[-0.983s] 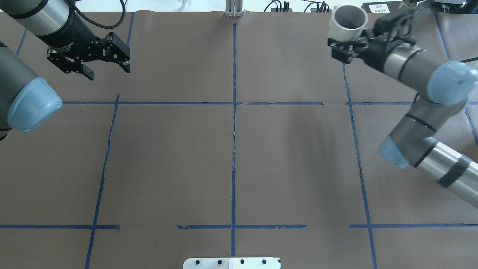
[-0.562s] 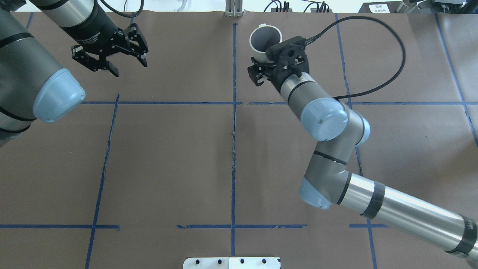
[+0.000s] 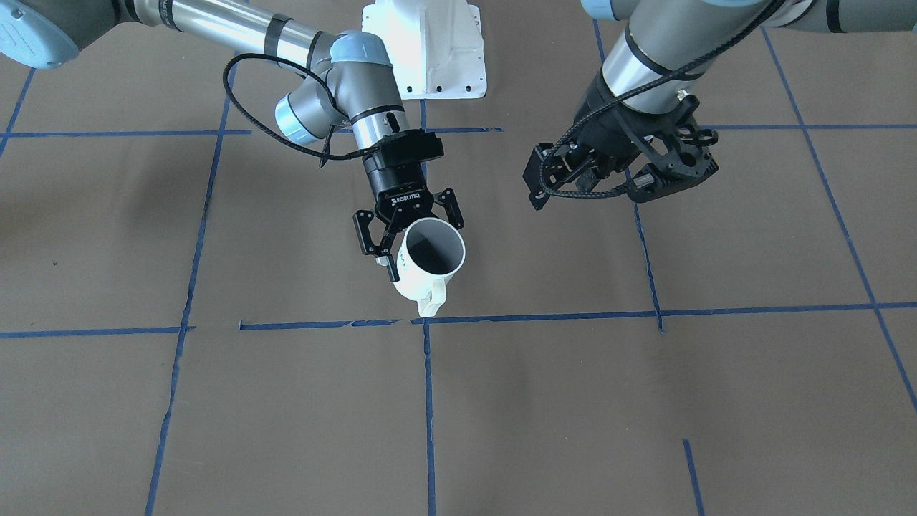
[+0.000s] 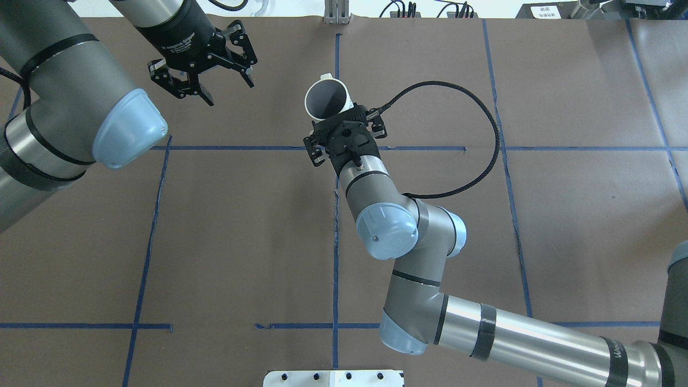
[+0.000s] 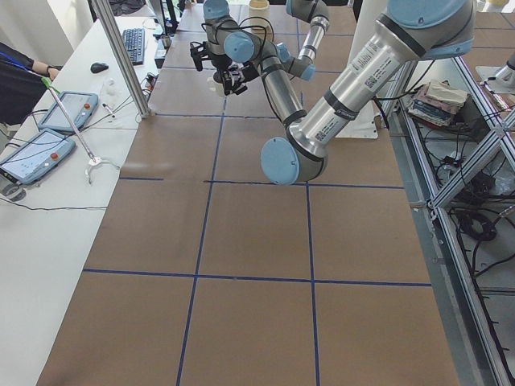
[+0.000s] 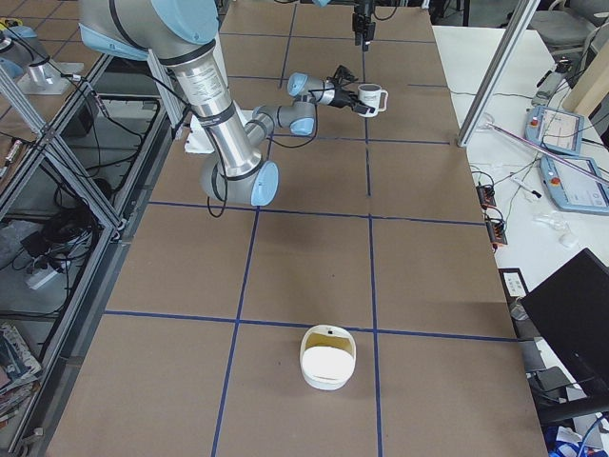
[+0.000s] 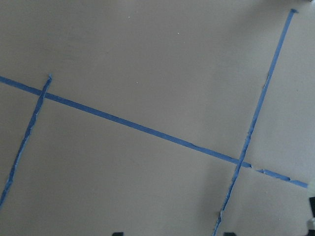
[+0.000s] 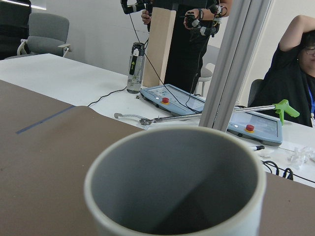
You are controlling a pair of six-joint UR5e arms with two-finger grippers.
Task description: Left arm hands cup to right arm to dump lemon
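Above brown table paper (image 4: 242, 242), our right gripper (image 3: 412, 233) clamped a white mug (image 3: 414, 283), left gripper (image 4: 228, 91) spread wide; only the right-side view caught a white tub (image 6: 327, 367).

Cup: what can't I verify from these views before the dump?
- Lemon: whether it's inside; the cup bottom is cut off by the right wrist view's lower edge and shadowed in the front view.
- Right gripper: its contact with the cup is hidden under the wrist overhead.
- Left gripper: cut off by the left wrist view's lower edge.
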